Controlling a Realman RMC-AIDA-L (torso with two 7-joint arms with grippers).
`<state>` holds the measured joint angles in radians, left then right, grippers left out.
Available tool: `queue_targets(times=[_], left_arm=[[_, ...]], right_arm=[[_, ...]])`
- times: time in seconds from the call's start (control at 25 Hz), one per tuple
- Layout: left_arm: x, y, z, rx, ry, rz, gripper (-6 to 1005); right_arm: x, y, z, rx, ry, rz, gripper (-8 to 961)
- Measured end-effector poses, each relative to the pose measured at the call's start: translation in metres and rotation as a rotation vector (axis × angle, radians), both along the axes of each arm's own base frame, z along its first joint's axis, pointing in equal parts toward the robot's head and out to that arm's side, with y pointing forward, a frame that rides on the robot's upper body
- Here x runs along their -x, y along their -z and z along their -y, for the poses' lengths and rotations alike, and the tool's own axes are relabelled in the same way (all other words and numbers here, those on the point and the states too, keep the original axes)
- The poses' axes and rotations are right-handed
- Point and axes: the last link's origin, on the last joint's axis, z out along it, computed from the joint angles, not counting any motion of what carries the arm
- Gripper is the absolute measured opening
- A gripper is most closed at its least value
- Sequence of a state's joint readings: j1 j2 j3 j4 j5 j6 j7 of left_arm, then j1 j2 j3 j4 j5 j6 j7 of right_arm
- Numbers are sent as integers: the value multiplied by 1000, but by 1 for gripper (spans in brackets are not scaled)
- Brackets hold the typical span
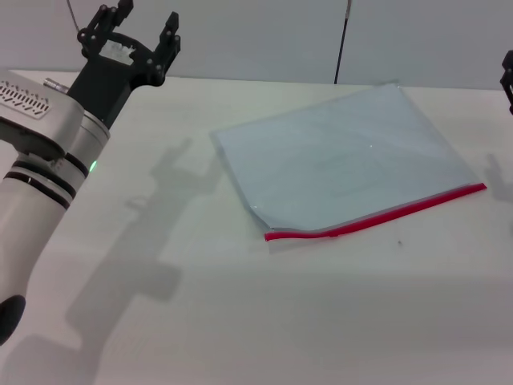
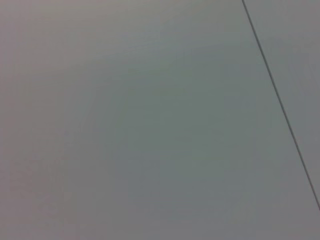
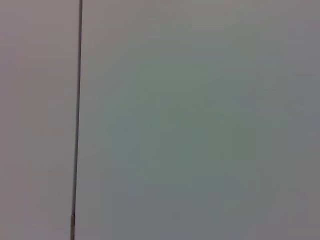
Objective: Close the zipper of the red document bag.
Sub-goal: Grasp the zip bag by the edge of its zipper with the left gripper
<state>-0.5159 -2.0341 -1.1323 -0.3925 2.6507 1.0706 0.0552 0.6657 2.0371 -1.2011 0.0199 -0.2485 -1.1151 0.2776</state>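
**A:** What does the head view show?

**B:** A white surface (image 1: pixel 240 321). The red document bag (image 1: pixel 345 160) lies flat to my right of centre, pale and translucent. The zipper (image 1: pixel 377 215) runs as a thin red strip along the bag's near long edge. I see no slider, so I cannot tell which end to pull from. My left tool (image 1: pixel 132 32) is raised over the far left of the surface, well apart from the bag, fingers spread, holding nothing. Only a dark sliver of my right tool (image 1: pixel 508 76) shows at the right edge; I cannot tell its state.

**A:** How would you do this step well?

**B:** I judge one tool should pin the bag near the zipper, so it doesn't slide, while the other runs along the strip.

**A:** The left wrist view?

**B:** Blank grey wall with one thin dark line. No bag, no fingers.

**A:** The right wrist view?

**B:** The same: plain wall, one dark line.
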Motion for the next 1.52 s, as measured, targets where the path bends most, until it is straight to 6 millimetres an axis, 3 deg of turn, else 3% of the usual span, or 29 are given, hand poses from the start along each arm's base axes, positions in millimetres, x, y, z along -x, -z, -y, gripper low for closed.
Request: queue_targets(times=[0.2,0.64,1.16,1.52], left_arm=[[-5,4,-1,18,18,-4,645],[-29,31,-3,211,11,-47,863],[-84,34,-6,394,-70,-232,863],[-102,40,2,480,-167,-375,862]], right_arm=[[0,0,0,1,2,0,516],[-8,1,3,11,35,6,514],[-9,0,3,11,39,8,515],[-9,0,3,11,39,8,514]])
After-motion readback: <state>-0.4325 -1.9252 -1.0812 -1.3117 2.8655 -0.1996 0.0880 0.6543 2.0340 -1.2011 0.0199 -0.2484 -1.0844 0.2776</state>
